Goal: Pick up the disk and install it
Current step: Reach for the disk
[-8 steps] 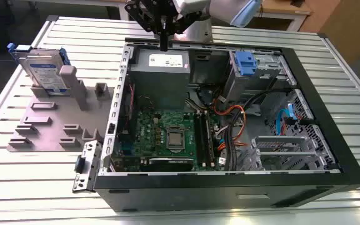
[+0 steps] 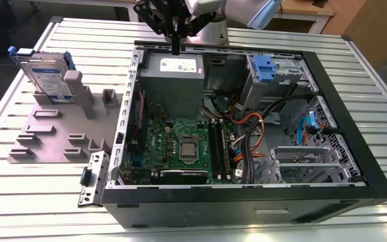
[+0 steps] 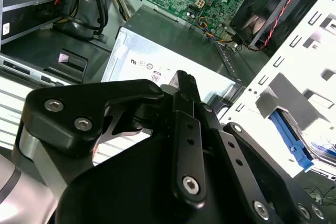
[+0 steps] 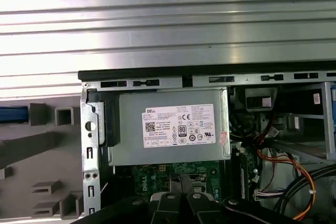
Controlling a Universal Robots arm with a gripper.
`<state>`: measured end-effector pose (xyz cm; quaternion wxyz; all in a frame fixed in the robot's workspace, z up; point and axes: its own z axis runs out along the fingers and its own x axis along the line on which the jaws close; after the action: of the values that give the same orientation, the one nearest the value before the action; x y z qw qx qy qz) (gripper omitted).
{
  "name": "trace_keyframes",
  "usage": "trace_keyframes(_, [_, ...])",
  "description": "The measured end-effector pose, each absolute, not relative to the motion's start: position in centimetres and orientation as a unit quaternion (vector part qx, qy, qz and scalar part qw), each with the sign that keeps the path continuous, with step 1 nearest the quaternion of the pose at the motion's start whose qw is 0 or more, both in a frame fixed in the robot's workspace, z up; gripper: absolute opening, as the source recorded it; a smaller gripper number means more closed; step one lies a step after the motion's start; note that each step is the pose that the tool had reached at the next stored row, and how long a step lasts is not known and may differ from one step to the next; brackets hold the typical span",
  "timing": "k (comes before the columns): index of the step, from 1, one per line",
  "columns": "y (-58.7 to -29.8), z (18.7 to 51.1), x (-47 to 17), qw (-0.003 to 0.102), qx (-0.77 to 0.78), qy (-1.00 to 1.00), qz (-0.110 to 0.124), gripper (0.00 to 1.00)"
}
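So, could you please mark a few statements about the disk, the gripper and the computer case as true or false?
1. The disk stands upright in the grey fixture, outside the computer case. True.
2. The gripper holds the disk. False: it is shut on nothing and hangs above the power supply.
3. The case lies open and shows the green motherboard. True.
4. The fixture is on the exterior view's right of the case. False: it is on the exterior view's left.
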<state>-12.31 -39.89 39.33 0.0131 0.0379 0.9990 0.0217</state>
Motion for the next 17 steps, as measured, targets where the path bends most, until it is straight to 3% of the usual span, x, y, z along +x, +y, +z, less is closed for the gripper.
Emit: trace_keyframes(17, [-39.89, 39.32, -12.69, 0.013, 0.038, 0.999, 0.022, 0.11])
